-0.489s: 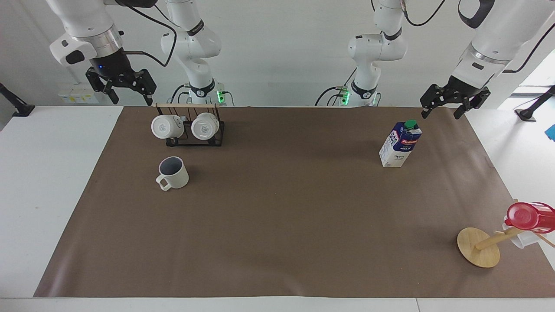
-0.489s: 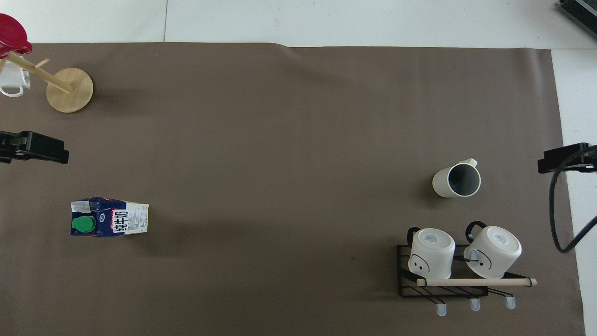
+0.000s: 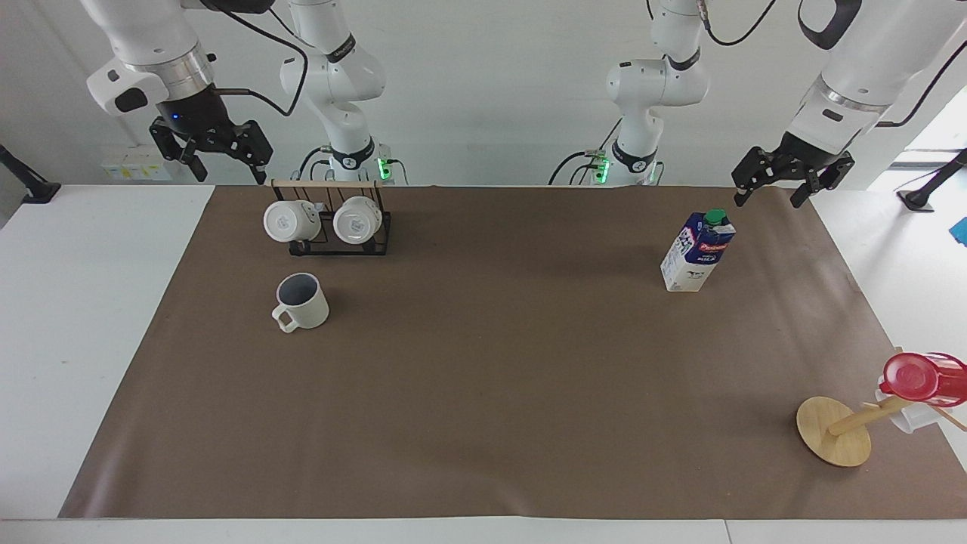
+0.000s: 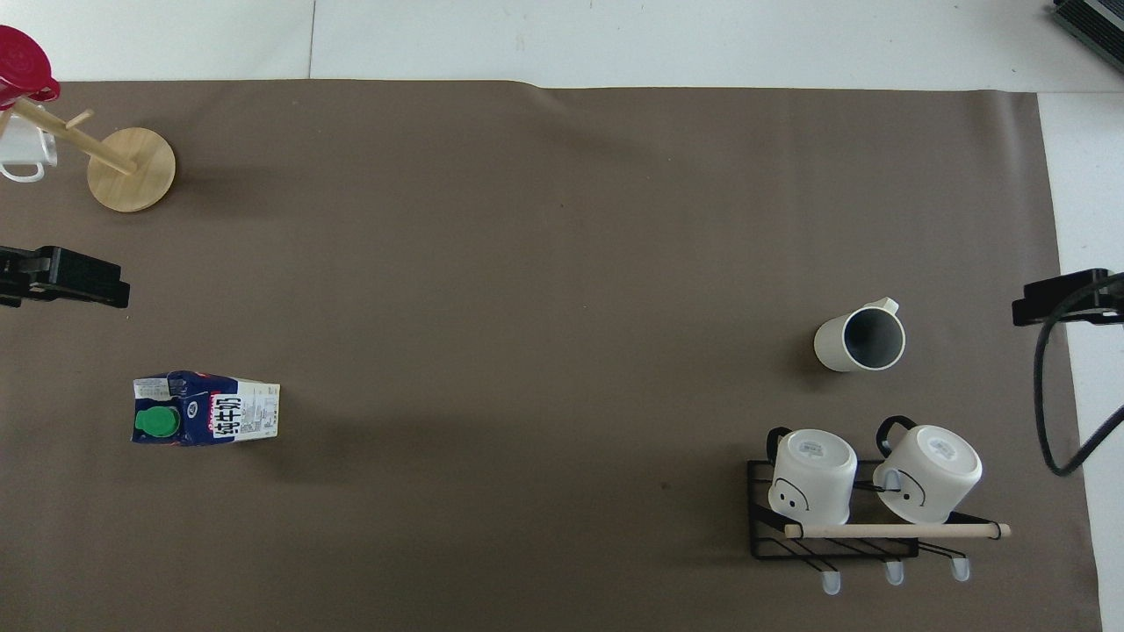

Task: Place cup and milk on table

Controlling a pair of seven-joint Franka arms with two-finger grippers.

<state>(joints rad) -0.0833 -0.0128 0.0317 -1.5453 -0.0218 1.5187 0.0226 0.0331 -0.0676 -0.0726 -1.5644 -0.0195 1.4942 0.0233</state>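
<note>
The cup (image 3: 302, 302), cream-white with a dark inside, stands upright on the table's brown sheet (image 3: 491, 393), toward the right arm's end. It sits just farther from the robots than the mug rack, handle pointing away from them. The milk (image 3: 699, 253), a blue and white carton with a green cap, stands upright toward the left arm's end. From above, the cup (image 4: 861, 338) and milk (image 4: 206, 410) rest far apart on the sheet (image 4: 527, 263). My right gripper (image 3: 227, 170) hangs open and empty above the sheet's corner near the rack. My left gripper (image 3: 769, 198) hangs open and empty above the sheet's edge, near the milk.
A black wire rack (image 3: 378, 234) with a wooden bar holds two glossy white mugs (image 3: 329, 221), close to the right arm's base. A round wooden disc stand (image 3: 835, 431) carrying a red mug and a white mug stands at the left arm's end, far from the robots.
</note>
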